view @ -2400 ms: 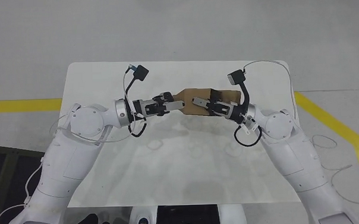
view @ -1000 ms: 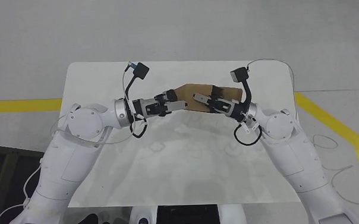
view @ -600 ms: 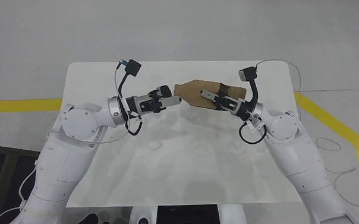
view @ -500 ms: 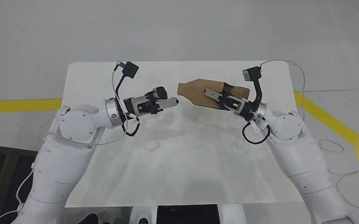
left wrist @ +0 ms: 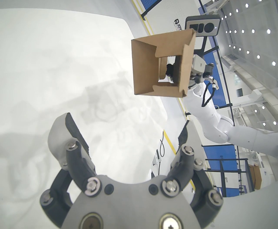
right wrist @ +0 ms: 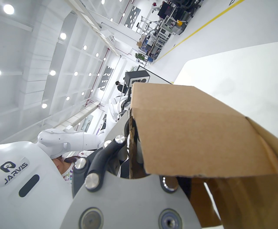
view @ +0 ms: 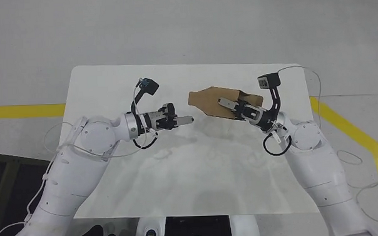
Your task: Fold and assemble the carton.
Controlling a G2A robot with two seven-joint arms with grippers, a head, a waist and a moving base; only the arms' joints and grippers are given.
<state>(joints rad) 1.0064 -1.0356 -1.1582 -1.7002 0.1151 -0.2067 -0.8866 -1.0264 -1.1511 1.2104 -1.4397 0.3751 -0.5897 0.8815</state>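
Note:
A brown cardboard carton point(view: 215, 102) hangs above the table's far right part, opened into a square tube with both ends open point(left wrist: 160, 67). My right gripper point(view: 229, 104) is shut on one of its walls point(right wrist: 195, 134), one finger inside and one outside. My left gripper point(view: 186, 120) stands open with nothing between its fingers point(left wrist: 128, 130), a short way left of the carton and pointing at its open end.
The white table point(view: 178, 175) has bare room in front of and beside both arms. Yellow floor lines point(view: 26, 111) run past the table's sides.
My left gripper stayed open and moved down a little. My right gripper carried the carton slightly to the right and keeps hold of it.

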